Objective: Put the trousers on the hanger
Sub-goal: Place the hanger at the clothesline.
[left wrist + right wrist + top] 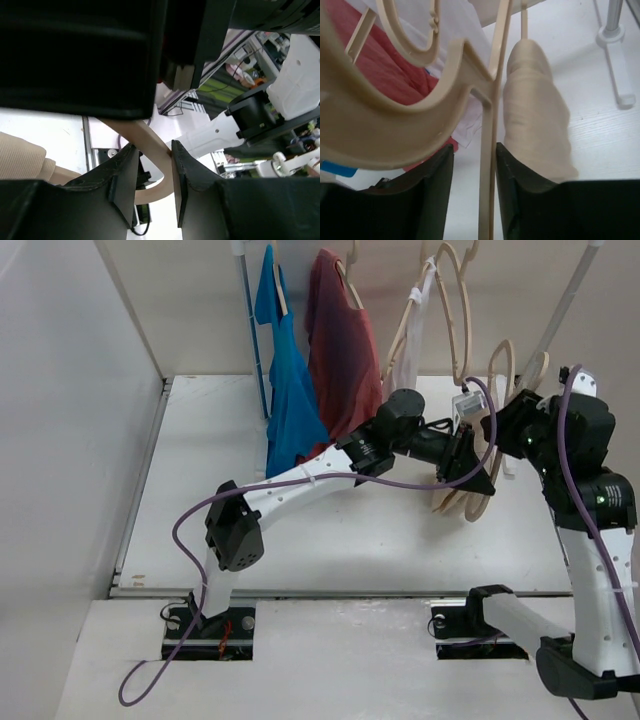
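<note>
The pale tan hanger (pixel 468 508) hangs low between my two arms, under the rack. My left gripper (pixel 474 483) reaches in from the left. In the left wrist view its jaws (pixel 152 150) pinch the hanger's curved loop (pixel 150 142) at the tips. My right gripper (pixel 506 426) is just to the right. In the right wrist view it (pixel 475 155) stands open around a thin hanger bar (pixel 487 195), which touches only the right finger. The beige trousers (pixel 535 125) hang rolled over a bar beside that finger, and show at the left (pixel 20 160) of the left wrist view.
A blue shirt (pixel 290 390), a red T-shirt (pixel 340 350) and a small white garment (pixel 410 350) hang on the rack at the back. More tan hangers (pixel 455 300) hang there. A white rack pole (pixel 565 310) slants at the right. A wall (pixel 60 440) closes the left.
</note>
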Controlling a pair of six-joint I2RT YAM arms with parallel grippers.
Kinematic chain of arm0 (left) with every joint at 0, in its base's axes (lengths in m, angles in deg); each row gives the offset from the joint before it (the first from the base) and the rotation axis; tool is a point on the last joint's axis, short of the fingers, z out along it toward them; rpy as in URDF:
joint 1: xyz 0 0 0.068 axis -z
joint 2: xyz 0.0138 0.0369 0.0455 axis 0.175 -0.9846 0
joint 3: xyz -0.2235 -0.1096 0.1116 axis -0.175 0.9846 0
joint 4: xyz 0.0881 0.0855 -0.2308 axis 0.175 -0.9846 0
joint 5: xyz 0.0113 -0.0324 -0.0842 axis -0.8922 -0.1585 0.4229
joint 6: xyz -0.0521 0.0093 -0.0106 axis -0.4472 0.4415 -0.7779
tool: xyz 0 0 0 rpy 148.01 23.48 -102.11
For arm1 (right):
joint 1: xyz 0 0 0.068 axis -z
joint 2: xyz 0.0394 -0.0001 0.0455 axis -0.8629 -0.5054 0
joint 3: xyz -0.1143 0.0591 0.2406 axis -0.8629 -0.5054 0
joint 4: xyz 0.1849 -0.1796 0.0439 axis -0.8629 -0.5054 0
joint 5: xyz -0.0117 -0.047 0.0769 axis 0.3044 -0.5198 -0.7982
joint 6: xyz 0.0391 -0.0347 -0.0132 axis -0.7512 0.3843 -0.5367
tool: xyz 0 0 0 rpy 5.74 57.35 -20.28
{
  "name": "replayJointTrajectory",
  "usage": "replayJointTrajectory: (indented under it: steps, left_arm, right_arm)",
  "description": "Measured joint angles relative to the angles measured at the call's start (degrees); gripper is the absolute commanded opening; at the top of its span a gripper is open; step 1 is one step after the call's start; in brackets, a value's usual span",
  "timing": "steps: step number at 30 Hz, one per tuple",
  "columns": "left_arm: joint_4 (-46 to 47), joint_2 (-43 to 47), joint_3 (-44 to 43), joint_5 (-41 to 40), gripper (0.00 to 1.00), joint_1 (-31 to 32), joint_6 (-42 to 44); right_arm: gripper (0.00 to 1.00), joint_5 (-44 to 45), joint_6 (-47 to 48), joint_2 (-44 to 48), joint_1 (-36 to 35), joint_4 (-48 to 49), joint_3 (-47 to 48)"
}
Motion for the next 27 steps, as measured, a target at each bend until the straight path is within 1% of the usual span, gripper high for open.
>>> replayJointTrajectory:
  steps: [1, 5, 8, 9, 11, 16, 18, 19, 20, 21, 22, 23, 25, 27]
  left_arm:
    - [-0.1, 0.0, 0.0, 0.6, 0.0, 0.0, 1.1]
    - [-0.9, -0.1, 0.0, 1.1, 0.0, 0.0, 5.4]
    - [-2.9, -0.3, -0.1, 0.9, 0.0, 0.0, 7.8]
    - [-3.6, -0.4, 0.0, 0.8, 0.0, 0.0, 8.3]
    - [-4.6, -0.4, 0.0, 0.7, 0.0, -0.1, 8.8]
    - [-2.9, -0.4, 0.0, 1.8, 0.0, -0.8, 6.4]
    - [-1.8, -0.4, 0.0, 2.0, 0.01, -1.0, 5.2]
    - [-1.3, -0.4, 0.0, 2.2, 0.08, -1.1, 4.9]
    - [-1.0, -0.4, 0.0, 2.3, 0.2, -1.2, 4.8]
    - [-0.7, -0.4, 0.0, 2.3, 0.26, -1.2, 4.7]
    - [-0.2, -0.4, 0.0, 2.3, 0.29, -1.2, 4.7]
    - [0.5, -0.3, 0.0, 2.3, 0.41, -1.2, 4.9]
    - [1.5, -0.2, -0.1, 1.9, 0.62, -1.2, 6.6]
    - [0.5, -0.2, -0.9, 1.3, 0.74, -1.2, 9.2]
  right_arm:
    - [0.48, -0.3, -0.5, 0.9, 0.0, 0.1, -1.0]
    - [0.49, -2.4, -3.1, 4.0, 0.0, 1.7, -6.6]
    - [0.34, -3.5, -4.9, 5.7, 0.0, 2.7, -10.2]
    - [0.25, -3.8, -5.5, 6.0, 0.0, 2.7, -11.1]
    - [0.15, -4.2, -6.3, 6.5, 0.0, 2.8, -12.1]
    - [0.0, -4.5, -6.4, 7.4, 0.4, 4.0, -12.5]
    - [0.0, -5.2, -6.3, 7.7, 0.4, 5.1, -12.4]
    - [0.0, -5.5, -6.1, 7.8, 0.5, 5.4, -12.3]
    - [0.0, -5.9, -5.8, 7.8, 0.5, 5.7, -12.2]
    - [0.0, -6.3, -5.4, 7.6, 0.5, 5.6, -11.7]
    - [0.0, -6.6, -4.6, 7.0, 0.6, 5.0, -10.8]
    - [0.0, -6.7, -3.9, 6.3, 0.5, 4.2, -9.6]
    - [0.0, -6.6, -2.6, 3.7, 0.5, 1.1, -5.7]
    - [0.0, -5.4, -1.3, 0.7, 0.5, -2.5, -1.1]
